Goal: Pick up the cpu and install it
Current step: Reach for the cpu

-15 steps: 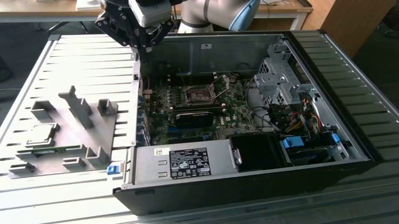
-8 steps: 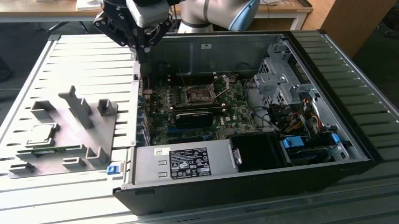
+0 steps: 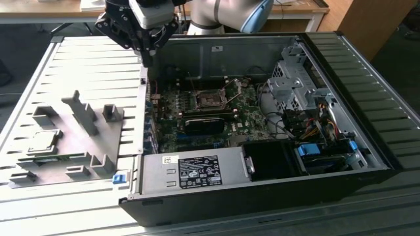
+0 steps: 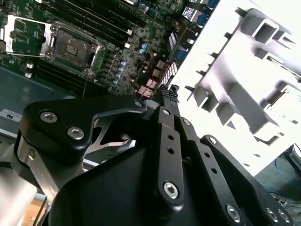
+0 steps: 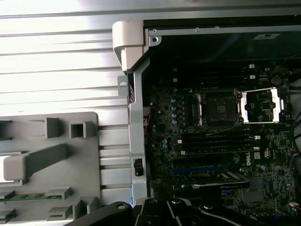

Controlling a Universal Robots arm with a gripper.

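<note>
State of tool (image 3: 145, 63): I see its fingers together, gripping nothing, by the case (image 3: 262, 196) wall
Place of cpu (image 3: 41, 142): flat in the grey fixture (image 3: 66, 164) on the bench (image 3: 85, 59), well apart from the tool
Handling: I judge it light, rigid, fragile underneath; grip opposite edges

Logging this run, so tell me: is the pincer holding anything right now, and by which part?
Nothing is held. The pincer hangs above the computer case's edge, while the cpu lies apart on the grey tray.
</note>
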